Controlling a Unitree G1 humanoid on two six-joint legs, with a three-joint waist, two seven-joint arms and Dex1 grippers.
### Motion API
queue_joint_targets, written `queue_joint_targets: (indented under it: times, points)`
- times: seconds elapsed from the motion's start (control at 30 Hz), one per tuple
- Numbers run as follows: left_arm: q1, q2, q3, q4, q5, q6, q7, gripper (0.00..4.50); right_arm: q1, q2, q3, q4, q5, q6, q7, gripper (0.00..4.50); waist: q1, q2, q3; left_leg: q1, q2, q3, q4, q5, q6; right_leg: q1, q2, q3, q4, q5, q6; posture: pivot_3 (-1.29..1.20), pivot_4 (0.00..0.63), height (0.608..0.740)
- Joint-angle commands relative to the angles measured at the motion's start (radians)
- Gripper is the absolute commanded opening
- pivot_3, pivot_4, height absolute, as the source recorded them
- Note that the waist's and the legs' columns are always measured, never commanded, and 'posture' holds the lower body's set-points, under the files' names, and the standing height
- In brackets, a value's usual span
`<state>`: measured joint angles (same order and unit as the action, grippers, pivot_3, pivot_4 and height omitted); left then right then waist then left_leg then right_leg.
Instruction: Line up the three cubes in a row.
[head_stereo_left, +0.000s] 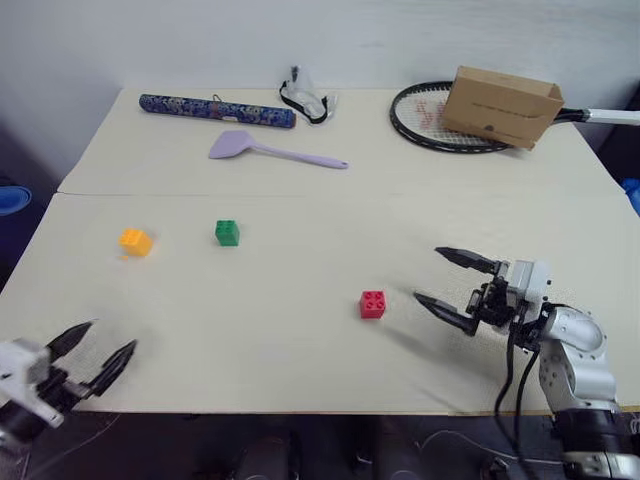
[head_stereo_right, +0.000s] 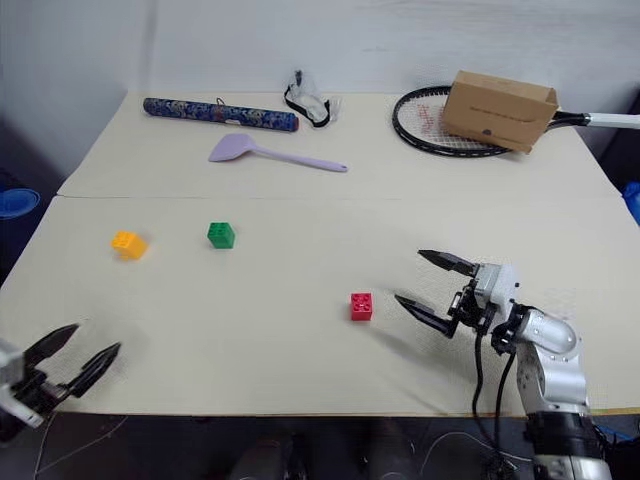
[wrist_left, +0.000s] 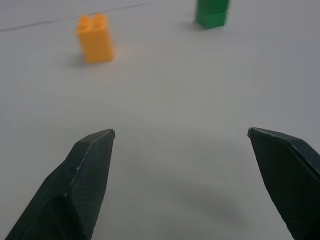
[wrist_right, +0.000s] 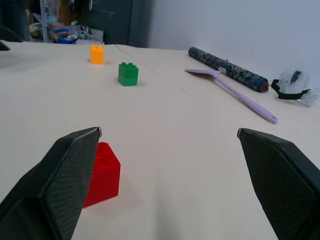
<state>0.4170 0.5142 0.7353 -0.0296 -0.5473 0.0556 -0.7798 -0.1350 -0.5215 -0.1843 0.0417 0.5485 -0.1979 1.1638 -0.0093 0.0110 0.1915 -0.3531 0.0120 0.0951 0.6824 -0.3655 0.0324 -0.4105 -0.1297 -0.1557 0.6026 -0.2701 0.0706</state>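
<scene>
Bare table (head_stereo_left: 250, 340) between spread cubes; clutter confined to far edge.

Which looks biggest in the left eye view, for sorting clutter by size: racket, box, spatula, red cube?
1. Racket, largest, though the box hides part of it.
2. Spatula and box: unsure; the spatula is longer, the box bulkier.
3. Red cube, clearly smallest, despite being nearest.

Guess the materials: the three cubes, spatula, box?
Red cube, green cube, orange cube: likely moulded plastic, smooth and slightly glossy, studs on top.
Spatula: probably silicone or plastic, matte lilac, all one colour.
Box: brown cardboard, matte, folded edges.
</scene>
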Motion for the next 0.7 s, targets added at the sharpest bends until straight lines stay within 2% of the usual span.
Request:
queue_joint_targets:
  times: [0.03, 0.2, 0.37, 0.53, 0.6, 0.7]
  points:
    - [-0.003, -0.027, 0.043, -0.034, -0.054, 0.013, 0.054, 4.5, 0.048, 0.011, -0.018, -0.102, 0.094, 0.049, 0.012, 4.47, 0.012, 0.0, 0.0, 0.0, 0.0, 0.0, 0.0, 0.0, 0.0, 0.0, 0.0, 0.0, 0.0, 0.0, 0.0, 0.0, 0.15, 0.74]
    - [-0.098, -0.068, -0.097, -0.218, -0.041, 0.094, 0.178, 4.5, 0.075, 0.057, 0.008, -0.163, 0.088, 0.028, -0.008, 4.47, 0.035, -0.002, -0.001, 0.0, 0.0, 0.0, 0.0, 0.001, 0.002, 0.0, -0.001, 0.0, -0.001, 0.0, 0.0, 0.0, 0.15, 0.74]
    - [-0.352, -0.131, -0.281, -0.342, -0.002, 0.358, 0.52, 4.5, 0.065, 0.111, 0.011, -0.197, 0.082, -0.047, -0.013, 4.47, 0.036, -0.002, -0.001, 0.0, -0.001, 0.0, 0.0, 0.003, 0.004, 0.001, 0.0, 0.0, 0.001, 0.001, 0.001, 0.0, 0.15, 0.74]
    - [-0.57, -0.182, -0.464, -0.253, 0.187, 0.402, 0.685, 4.5, 0.082, 0.126, 0.017, -0.224, 0.056, -0.063, -0.06, 4.47, 0.03, -0.002, -0.001, 0.0, -0.002, 0.002, 0.0, 0.005, 0.004, 0.001, 0.002, 0.0, 0.005, 0.001, 0.002, 0.0, 0.15, 0.74]
    - [-0.62, -0.2, -0.527, -0.177, 0.281, 0.342, 0.722, 4.5, 0.094, 0.133, 0.022, -0.238, 0.051, -0.067, -0.072, 4.47, 0.027, -0.002, -0.001, 0.0, -0.001, 0.004, 0.0, 0.005, 0.004, 0.001, 0.004, 0.001, 0.005, 0.001, 0.002, 0.0, 0.15, 0.74]
    - [-0.682, -0.271, -0.567, -0.086, 0.334, 0.29, 0.777, 4.5, 0.124, 0.138, 0.027, -0.264, 0.053, -0.065, -0.083, 4.47, 0.034, -0.003, -0.001, 0.0, -0.001, 0.004, 0.0, 0.006, 0.004, 0.001, 0.004, 0.0, 0.005, 0.001, 0.002, 0.0, 0.15, 0.74]
